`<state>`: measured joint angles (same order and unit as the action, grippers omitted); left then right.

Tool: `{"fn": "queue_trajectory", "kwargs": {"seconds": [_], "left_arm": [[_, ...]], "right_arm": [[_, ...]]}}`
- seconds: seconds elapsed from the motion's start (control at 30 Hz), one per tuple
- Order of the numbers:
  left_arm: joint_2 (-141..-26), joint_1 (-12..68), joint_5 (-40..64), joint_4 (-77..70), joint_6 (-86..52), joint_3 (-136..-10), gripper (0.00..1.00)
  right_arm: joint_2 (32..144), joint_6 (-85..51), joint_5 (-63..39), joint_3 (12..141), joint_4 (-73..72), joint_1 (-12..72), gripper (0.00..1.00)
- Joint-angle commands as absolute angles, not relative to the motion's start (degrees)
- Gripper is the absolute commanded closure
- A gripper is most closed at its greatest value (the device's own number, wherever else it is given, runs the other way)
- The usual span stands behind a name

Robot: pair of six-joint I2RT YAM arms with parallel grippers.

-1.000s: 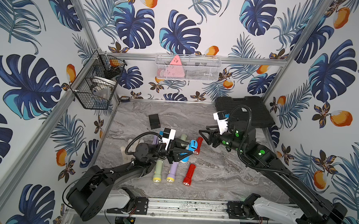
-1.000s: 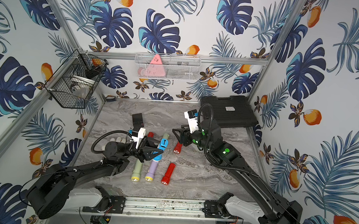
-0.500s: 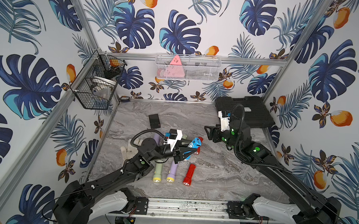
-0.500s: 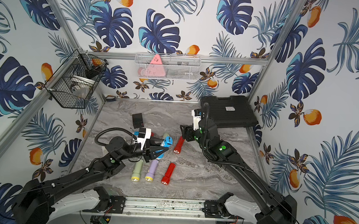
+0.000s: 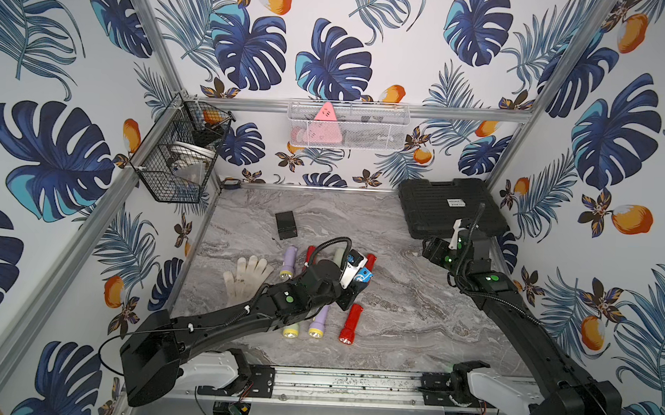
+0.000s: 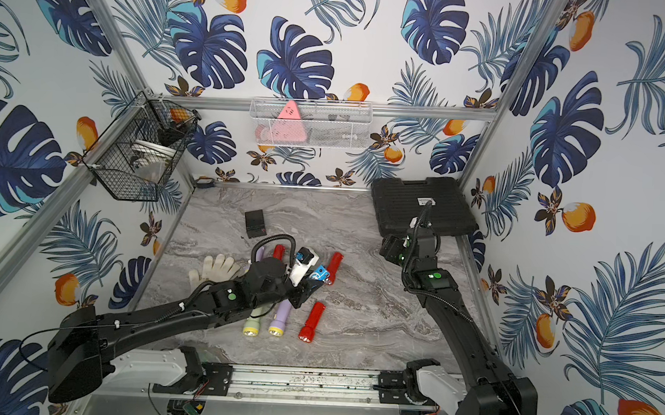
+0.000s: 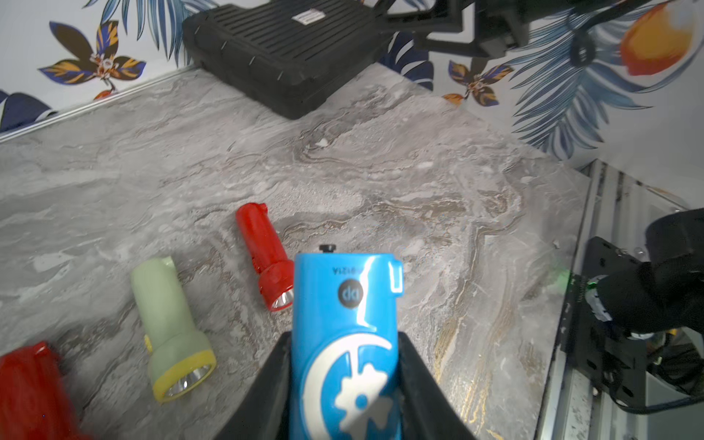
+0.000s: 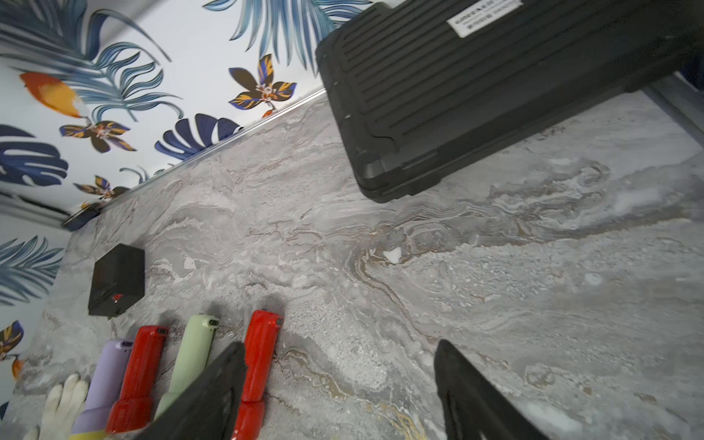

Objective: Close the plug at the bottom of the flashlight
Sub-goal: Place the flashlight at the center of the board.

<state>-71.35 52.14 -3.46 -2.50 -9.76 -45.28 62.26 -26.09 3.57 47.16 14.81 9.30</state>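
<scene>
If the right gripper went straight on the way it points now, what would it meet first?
Probably the bare table: the open right gripper aims between the nearest red flashlight and black case; depth unclear.

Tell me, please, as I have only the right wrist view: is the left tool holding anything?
Observer: Yes. The left tool is shut on a blue flashlight.
Operator: Thank you. Where is my right tool relative to it?
Observer: In both top views the right tool hangs well apart from it, near the black case.
Operator: Are there flashlights besides the row I see?
Observer: Yes. Three more lie nearer the front rail: a green flashlight, a purple flashlight and a red flashlight, partly hidden by the left arm.
</scene>
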Motion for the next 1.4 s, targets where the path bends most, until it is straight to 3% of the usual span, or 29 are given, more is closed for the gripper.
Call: {"fn": "queue_trajectory", "kwargs": {"seconds": [0.0,0.17,0.37,0.8,1.17,1.37], "left_arm": [[-72.5,53.9,-14.2,3.1,-15.7,-47.3,1.0],[-74.7,57.1,-20.3,8.2,-22.0,-49.5,1.0],[-76.9,59.9,-22.3,8.4,-29.5,-50.0,1.0],[-92.9,71.8,-23.7,1.4,-42.2,-54.6,1.0],[-107.6,73.0,-27.5,6.1,-44.4,-65.3,1.0],[-112.0,73.0,-28.2,7.3,-46.8,-67.3,0.95]], "right_arm": [[61.8,-27.6,3.5,46.8,16.0,7.0,0.18],[63.1,-28.2,1.8,47.1,15.2,4.4,0.14],[65.9,-28.7,0.1,47.0,15.0,3.0,0.0],[65.7,-29.0,0.7,46.2,14.9,1.5,0.0],[65.4,-30.2,-0.1,45.7,13.8,1.4,0.0],[63.5,-29.4,1.1,45.7,15.0,1.4,0.0]]}}
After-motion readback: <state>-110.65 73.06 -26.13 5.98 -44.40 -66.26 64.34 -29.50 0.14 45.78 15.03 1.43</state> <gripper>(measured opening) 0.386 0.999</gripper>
